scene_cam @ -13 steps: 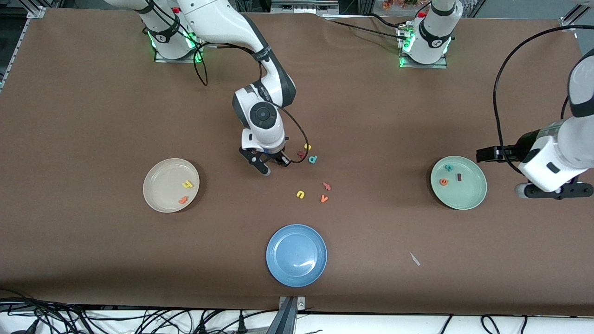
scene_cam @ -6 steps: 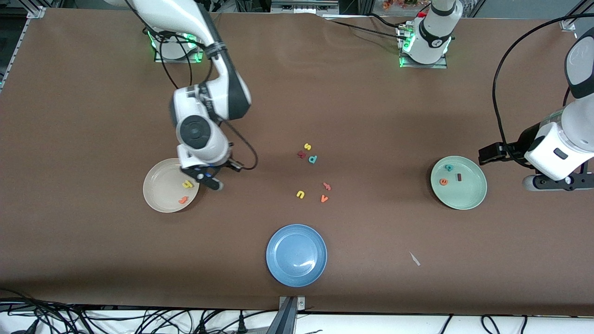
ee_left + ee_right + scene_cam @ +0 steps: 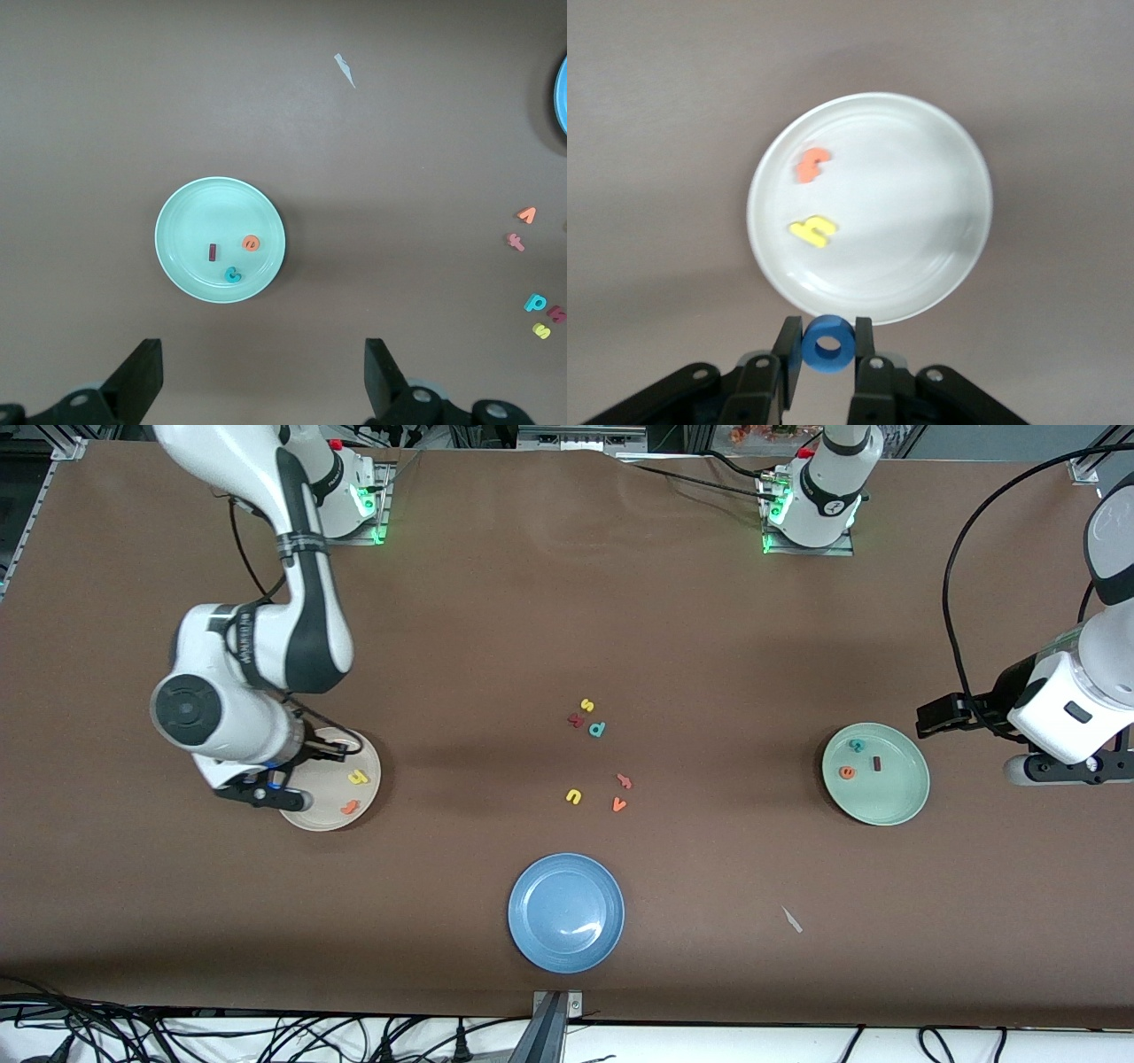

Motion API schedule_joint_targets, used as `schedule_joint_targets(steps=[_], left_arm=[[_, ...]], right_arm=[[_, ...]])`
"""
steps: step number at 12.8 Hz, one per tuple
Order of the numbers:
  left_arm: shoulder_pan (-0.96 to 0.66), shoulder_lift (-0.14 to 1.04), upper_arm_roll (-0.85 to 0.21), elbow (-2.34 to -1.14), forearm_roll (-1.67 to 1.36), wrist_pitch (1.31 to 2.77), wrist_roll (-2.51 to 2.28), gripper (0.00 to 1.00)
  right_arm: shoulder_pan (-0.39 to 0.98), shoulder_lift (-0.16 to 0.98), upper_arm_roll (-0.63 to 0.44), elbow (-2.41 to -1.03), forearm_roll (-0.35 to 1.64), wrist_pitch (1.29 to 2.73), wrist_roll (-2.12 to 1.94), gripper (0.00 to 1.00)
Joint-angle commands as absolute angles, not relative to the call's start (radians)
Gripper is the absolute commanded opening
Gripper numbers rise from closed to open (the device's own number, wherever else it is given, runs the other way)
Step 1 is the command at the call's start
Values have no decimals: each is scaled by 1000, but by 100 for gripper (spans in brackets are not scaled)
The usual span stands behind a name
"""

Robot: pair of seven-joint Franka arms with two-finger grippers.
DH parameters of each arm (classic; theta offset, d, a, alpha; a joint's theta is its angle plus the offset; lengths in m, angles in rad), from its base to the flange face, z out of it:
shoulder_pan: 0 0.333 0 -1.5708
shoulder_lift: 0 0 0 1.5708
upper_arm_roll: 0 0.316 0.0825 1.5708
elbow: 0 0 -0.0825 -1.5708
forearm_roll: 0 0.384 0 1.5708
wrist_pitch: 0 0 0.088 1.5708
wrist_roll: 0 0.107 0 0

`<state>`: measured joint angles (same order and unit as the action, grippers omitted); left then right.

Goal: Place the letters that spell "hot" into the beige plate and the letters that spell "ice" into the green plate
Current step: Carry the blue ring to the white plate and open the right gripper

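Note:
My right gripper point(image 3: 266, 792) point(image 3: 829, 347) is shut on the blue ring-shaped "o" point(image 3: 829, 345) and hangs over the rim of the beige plate point(image 3: 330, 820) point(image 3: 921, 221). In that plate lie the yellow "h" point(image 3: 358, 777) point(image 3: 813, 231) and the orange "t" point(image 3: 350, 808) point(image 3: 811, 165). The green plate point(image 3: 895, 799) point(image 3: 190, 221) holds the teal "c" point(image 3: 856, 746) point(image 3: 232, 275), the orange "e" point(image 3: 847, 772) point(image 3: 252, 243) and the dark red "i" point(image 3: 877, 763) point(image 3: 213, 252). My left gripper point(image 3: 1063, 771) point(image 3: 261, 376) waits open and empty beside the green plate, at the left arm's end of the table.
A blue plate point(image 3: 567, 912) sits near the table's front edge. Loose letters lie mid-table: yellow "s" point(image 3: 586, 705), a dark red letter point(image 3: 576, 720), teal "d" point(image 3: 598, 730), yellow "u" point(image 3: 574, 796), a pinkish letter point(image 3: 624, 781) and orange "v" point(image 3: 619, 804). A white scrap point(image 3: 791, 919) lies nearby.
My right arm has swung from the loose letters mid-table to the beige plate, carrying the blue "o". The left arm has barely shifted.

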<state>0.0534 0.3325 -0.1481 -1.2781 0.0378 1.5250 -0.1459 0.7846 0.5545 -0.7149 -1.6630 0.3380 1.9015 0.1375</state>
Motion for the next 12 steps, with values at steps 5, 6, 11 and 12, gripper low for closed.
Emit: schedule_joint_targets(steps=[5,6,11,12], left_arm=[[51,284,-158,-1315,21,1532,-132,100],[51,279,-160,-1315,21,1532,-130,100],[61,281,-164,-1327,21,1525,-129,100],[61,281,-164,-1331,23,1525,-129,100]], right_arm=[[716,541,-710,-1649,414,1885,43,99],[718,541,-709,-1640,414,1881,46,99],[719,542,-712,-1487,393,1743,126,100],[722,538,-713,-1459,376,1717,132,100]])
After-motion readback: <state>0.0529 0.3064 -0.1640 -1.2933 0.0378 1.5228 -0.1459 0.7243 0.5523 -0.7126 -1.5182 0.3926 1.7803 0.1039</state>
